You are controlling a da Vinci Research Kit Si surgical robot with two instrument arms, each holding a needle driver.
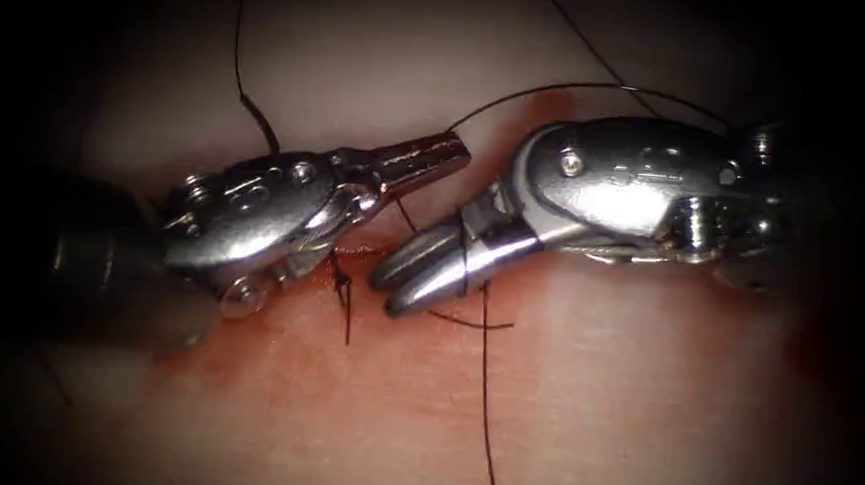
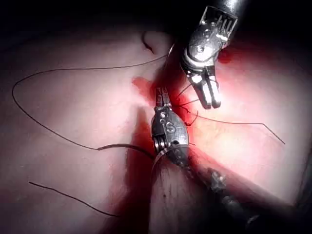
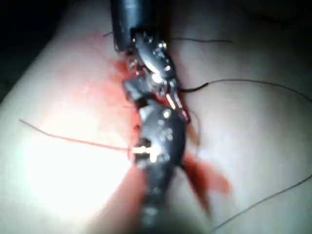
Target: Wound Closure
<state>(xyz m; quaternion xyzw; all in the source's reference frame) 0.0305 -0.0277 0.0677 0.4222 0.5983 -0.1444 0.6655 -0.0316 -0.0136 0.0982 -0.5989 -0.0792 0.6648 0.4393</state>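
Observation:
My left tool (image 1: pixel 436 159) comes in from the left with its jaws shut on the thread (image 1: pixel 522 91), which arcs off above the right tool. The right tool (image 1: pixel 391 288) points down-left over the cut (image 1: pixel 352 252). Its jaws stand slightly apart and hold nothing, and a turn of thread (image 1: pixel 465 267) is wrapped around them. A short thread tail (image 1: pixel 346 307) rises from a stitch just left of those jaws. A thicker dark curve, seemingly the needle (image 1: pixel 261 124) (image 2: pixel 124 146), lies free on the tissue behind the left tool. In the left wrist view both tools (image 2: pixel 162 97) (image 2: pixel 210 97) meet over the cut.
Red fluid (image 1: pixel 275 353) stains the tissue along the cut. One long thread strand (image 1: pixel 485 396) runs toward the near edge. More loose thread (image 2: pixel 34 117) curls over the pale tissue (image 1: pixel 643 406) to the left.

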